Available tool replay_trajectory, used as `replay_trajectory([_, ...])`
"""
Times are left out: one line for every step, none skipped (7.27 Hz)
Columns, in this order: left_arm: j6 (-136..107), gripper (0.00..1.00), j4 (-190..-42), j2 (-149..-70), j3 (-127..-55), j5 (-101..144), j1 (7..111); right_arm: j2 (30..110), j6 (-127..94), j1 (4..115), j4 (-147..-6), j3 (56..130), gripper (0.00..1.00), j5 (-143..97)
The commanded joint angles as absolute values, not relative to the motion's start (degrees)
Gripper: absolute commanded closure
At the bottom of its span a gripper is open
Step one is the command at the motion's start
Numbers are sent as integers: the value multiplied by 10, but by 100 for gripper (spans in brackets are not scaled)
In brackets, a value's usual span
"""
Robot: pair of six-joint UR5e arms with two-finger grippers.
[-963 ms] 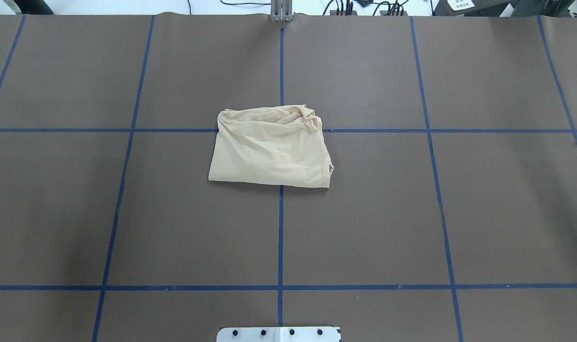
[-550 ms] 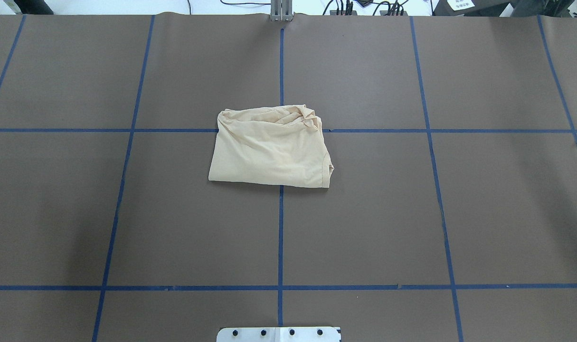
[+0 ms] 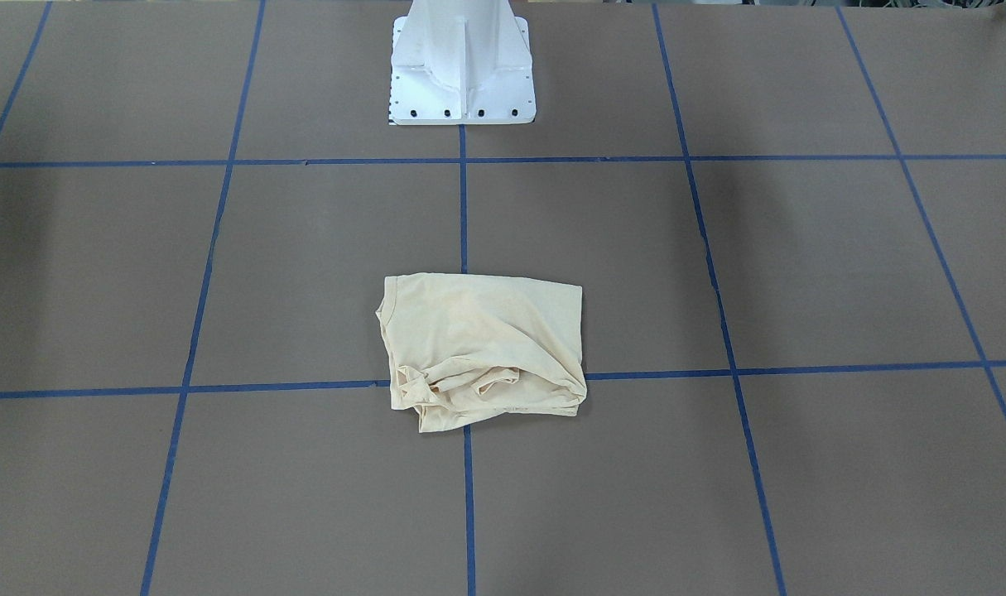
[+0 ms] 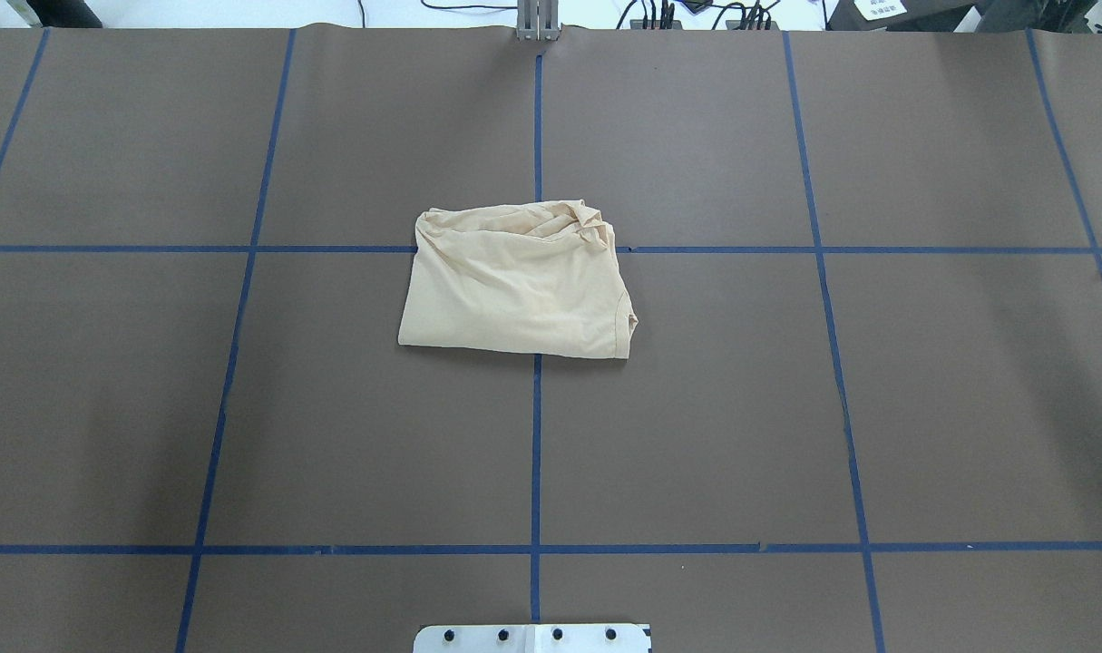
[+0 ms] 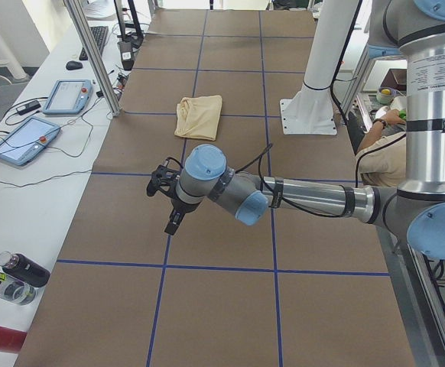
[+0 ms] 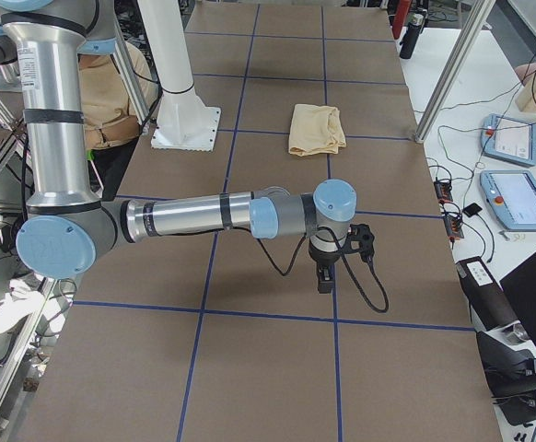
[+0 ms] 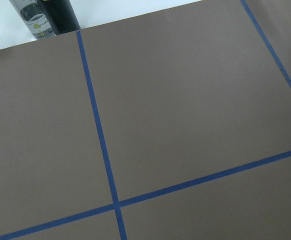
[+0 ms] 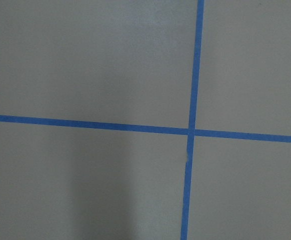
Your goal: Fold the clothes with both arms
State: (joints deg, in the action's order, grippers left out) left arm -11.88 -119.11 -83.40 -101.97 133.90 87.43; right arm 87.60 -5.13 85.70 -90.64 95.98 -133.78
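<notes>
The cream T-shirt [image 4: 517, 283] lies on the desk [image 4: 741, 408] straight out from the white pedestal base [image 3: 461, 74] and well apart from it. It sits across the blue tape line [image 4: 536, 453] that runs out from that base. It is already a compact, roughly rectangular packet. The edge nearest the pedestal is smooth and straight, the edge farthest from it is bunched into loose wrinkles, and a ribbed curve shows at the near corner on the robot's right.

By its look it is thin, light and limp. It likely has no stiffness to carry a fold, and the stacked layers may slide over each other. A shallow pinch would probably lift only the top layer. The best holds seem to be the two corners of the far, rumpled edge, one per arm, with fingers sliding under the full stack and keeping equal tension.

The left tool [image 5: 170, 227] and right tool [image 6: 324, 281] hang far out to either side of the pedestal, over bare desk. Both are open.
</notes>
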Motion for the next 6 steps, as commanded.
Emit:
replay_trajectory([-118,0,-1192,-818,-1035,1339,874,878,-54,857,-905,952,0,-1337])
replay_trajectory([-116,0,-1193,-818,-1033,1339,873,881,-54,857,-905,948,0,-1341])
replay_trajectory([-115,0,-1194,-818,-1035,1339,874,880,-52,857,-905,947,0,-1340])
replay_trajectory([-115,0,-1194,-818,-1035,1340,873,881,-49,857,-905,948,0,-1342])
replay_trajectory([-115,0,-1194,-818,-1034,1340,874,882,-51,857,-904,949,0,-1342])
replay_trajectory([-115,0,-1194,-819,-1035,1346,874,882,-53,857,-904,950,0,-1341])
